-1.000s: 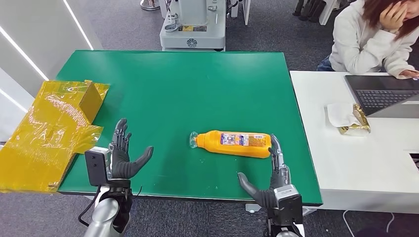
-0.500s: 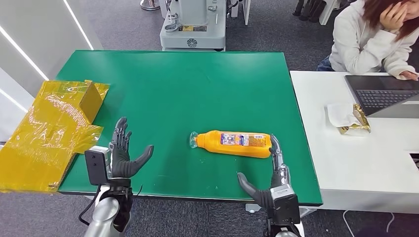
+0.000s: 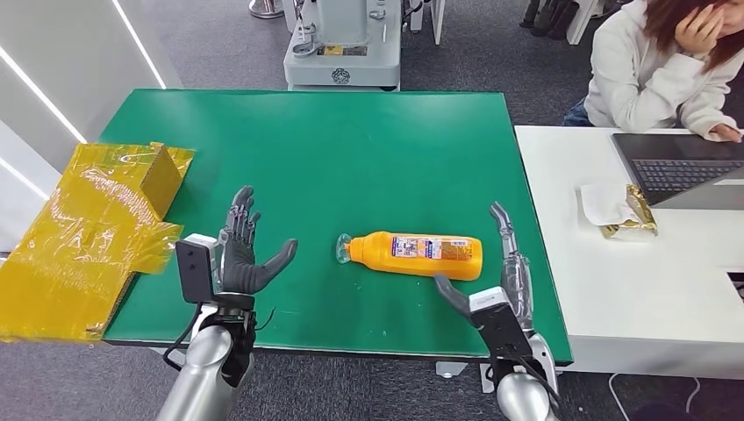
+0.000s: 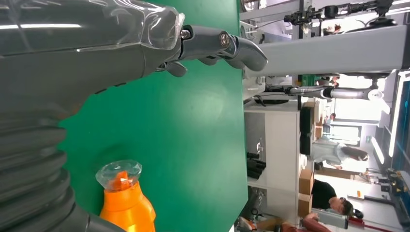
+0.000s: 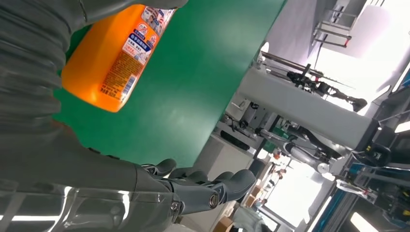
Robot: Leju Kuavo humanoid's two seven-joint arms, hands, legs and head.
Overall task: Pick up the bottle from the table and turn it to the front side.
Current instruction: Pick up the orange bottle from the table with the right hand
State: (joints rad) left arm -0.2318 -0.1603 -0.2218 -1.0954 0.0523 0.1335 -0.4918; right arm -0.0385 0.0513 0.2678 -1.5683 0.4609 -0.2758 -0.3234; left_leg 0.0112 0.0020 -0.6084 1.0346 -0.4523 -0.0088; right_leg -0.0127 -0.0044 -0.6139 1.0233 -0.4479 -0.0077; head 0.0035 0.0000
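A cardboard box wrapped in yellow film lies over the green surface (image 3: 351,149) at its edge, outward of the left hand (image 3: 246,259) and close beside it. Beyond both hands, past the far edge of the surface, stands a grey machine base (image 3: 344,44). Outward of the right hand (image 3: 496,281) is a white desk (image 3: 614,289) with a laptop (image 3: 680,167) and a white and gold packet (image 3: 618,210); a person (image 3: 667,66) in a white top sits behind it. Nothing lies between either hand and the bottle (image 3: 412,255).

The bottle is orange with a clear cap (image 3: 343,248) and a printed label (image 3: 430,249). It lies on its side on the surface between the two hands, cap toward the left hand, base just beside the right hand.

The left hand is upright, palm facing the bottle, fingers spread and thumb out, holding nothing, well apart from the cap. The right hand also holds nothing, fingers raised past the bottle's base, thumb at its near side; I cannot tell whether it touches.
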